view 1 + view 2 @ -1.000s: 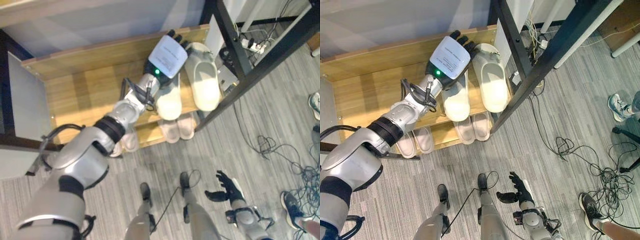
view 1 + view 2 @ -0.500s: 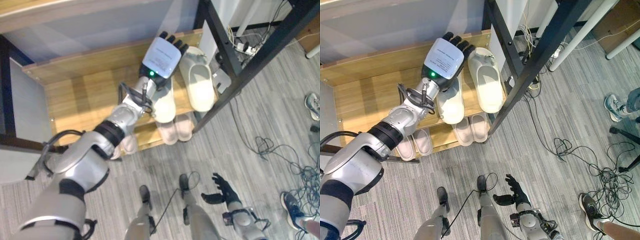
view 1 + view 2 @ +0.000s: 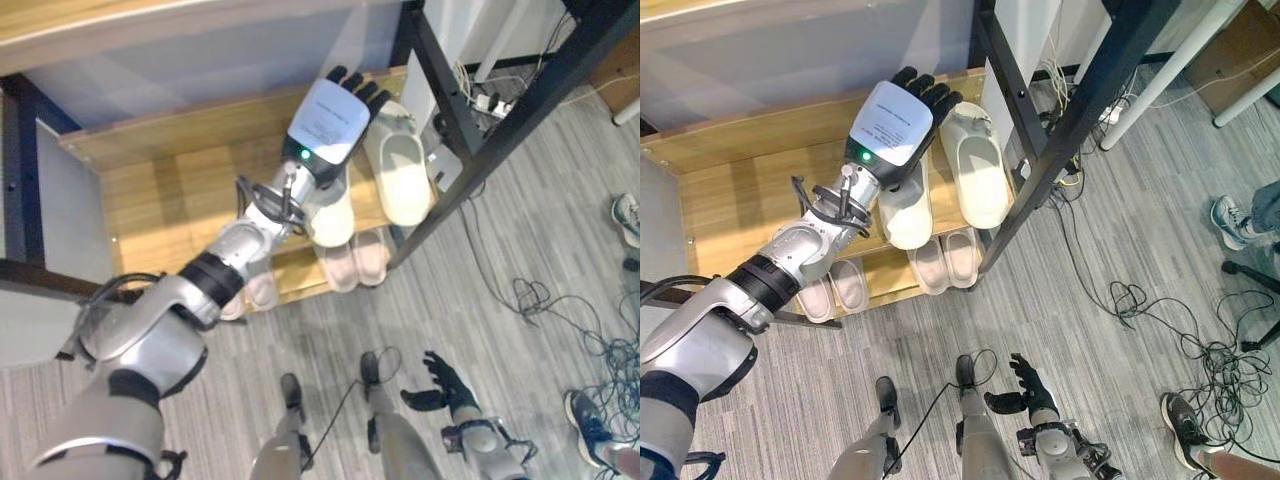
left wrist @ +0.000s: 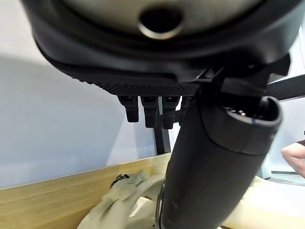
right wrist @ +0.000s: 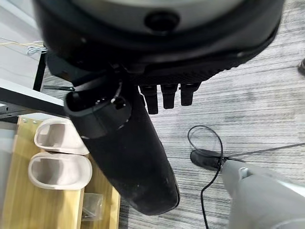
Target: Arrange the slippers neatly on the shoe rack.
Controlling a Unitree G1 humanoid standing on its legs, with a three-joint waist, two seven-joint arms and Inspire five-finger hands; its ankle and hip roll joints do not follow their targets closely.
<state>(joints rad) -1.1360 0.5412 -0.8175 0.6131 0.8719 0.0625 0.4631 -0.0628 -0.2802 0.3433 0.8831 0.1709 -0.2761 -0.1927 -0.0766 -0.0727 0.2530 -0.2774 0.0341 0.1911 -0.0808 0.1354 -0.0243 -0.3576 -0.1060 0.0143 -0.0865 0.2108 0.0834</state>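
Note:
Two cream slippers lie side by side at the right end of the wooden shoe rack's middle shelf [image 3: 170, 190]. My left hand [image 3: 330, 120] reaches over the left slipper [image 3: 333, 215] with its fingers straight and open, covering that slipper's far half. The front end sticks out towards me. The right slipper [image 3: 403, 175] lies free just beside the hand. In the left wrist view the straight fingers [image 4: 145, 112] hover above a cream slipper [image 4: 119, 200]. My right hand [image 3: 1025, 390] hangs low over the floor, fingers spread and holding nothing.
On the lower shelf sit a pinkish pair [image 3: 355, 262] and another pair [image 3: 255, 290] further left. A black metal frame [image 3: 470, 130] slants past the rack's right end. Cables [image 3: 560, 300] sprawl over the grey floor, and a person's shoe [image 3: 628, 215] is at the right.
The camera has shifted a little. My left hand stays over the left slipper with its fingers stretched slightly further back; both slippers lie as before.

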